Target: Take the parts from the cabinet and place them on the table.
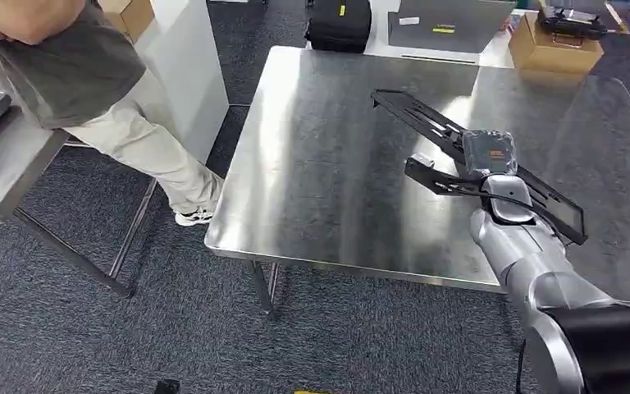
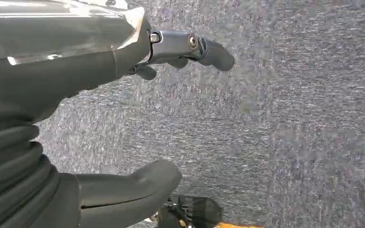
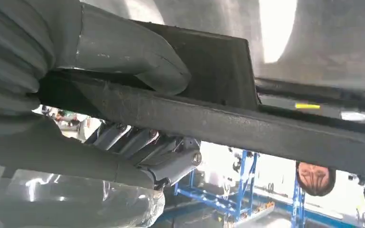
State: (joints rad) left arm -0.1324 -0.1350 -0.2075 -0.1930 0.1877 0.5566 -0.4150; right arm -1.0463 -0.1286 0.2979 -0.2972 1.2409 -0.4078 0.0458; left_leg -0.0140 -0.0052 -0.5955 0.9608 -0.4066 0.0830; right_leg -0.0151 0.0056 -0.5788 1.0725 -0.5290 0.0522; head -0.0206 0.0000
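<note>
The long, flat black plastic frame part [image 1: 426,123] is being held above the square brushed-steel table [image 1: 328,164], running diagonally over the table's right half, from the far middle toward the near right edge. Whether any portion of it is touching the tabletop cannot be determined. The robot's right hand [image 1: 492,160] is gripping the part partway along its length; in the right wrist view the thick grey thumb [image 3: 138,57] is pressing on one face of the black bar [image 3: 218,121] while the darker fingers [image 3: 138,142] are curling round the opposite face. The silver right arm [image 1: 541,271] is reaching in from the lower right of the head view.

The left hand [image 2: 138,118] is hanging over grey speckled carpet [image 2: 290,118]; its thumb and fingers are standing apart and are holding nothing.

A person in a grey shirt and beige trousers [image 1: 143,139] is standing to the left of the table, beside a grey side table [image 1: 8,164]. Beyond the steel table, a brown cardboard box [image 1: 554,45] and a black case [image 1: 338,23] are in view.
</note>
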